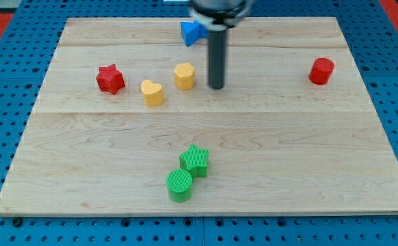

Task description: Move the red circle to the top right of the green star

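The red circle (321, 71) sits near the view's right edge of the wooden board, in the upper part. The green star (195, 160) lies low in the middle, touching a green circle (180, 185) just below and to its left. My tip (217, 87) rests on the board in the upper middle, far to the left of the red circle and well above the green star. It is just to the right of a yellow hexagon (184, 75), not touching it.
A yellow heart (152, 92) and a red star (109, 79) lie left of the yellow hexagon. A blue block (192, 32) sits near the top edge, partly hidden behind the rod. The board (288, 157) lies on a blue pegboard.
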You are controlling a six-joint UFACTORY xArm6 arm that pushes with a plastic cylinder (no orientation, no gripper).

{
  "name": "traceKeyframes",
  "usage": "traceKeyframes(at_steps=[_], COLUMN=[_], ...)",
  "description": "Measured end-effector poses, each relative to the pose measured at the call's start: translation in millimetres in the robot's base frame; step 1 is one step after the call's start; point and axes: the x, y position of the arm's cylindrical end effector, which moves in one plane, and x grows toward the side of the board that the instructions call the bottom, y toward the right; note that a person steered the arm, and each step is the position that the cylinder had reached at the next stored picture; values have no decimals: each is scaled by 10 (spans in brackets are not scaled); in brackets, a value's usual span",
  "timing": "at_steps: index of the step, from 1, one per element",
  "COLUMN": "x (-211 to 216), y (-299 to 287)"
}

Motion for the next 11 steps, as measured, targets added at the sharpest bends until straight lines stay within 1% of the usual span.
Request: traceKeyframes(at_steps=[1, 2, 3, 4, 5, 6, 7, 8, 9, 10, 11], x=[-443, -619, -669, -743, -707, -344, -158, -191, 51, 444, 619], y=[689, 870, 1629, 2028, 2024, 1758, 1488, 1531, 1309, 512, 537])
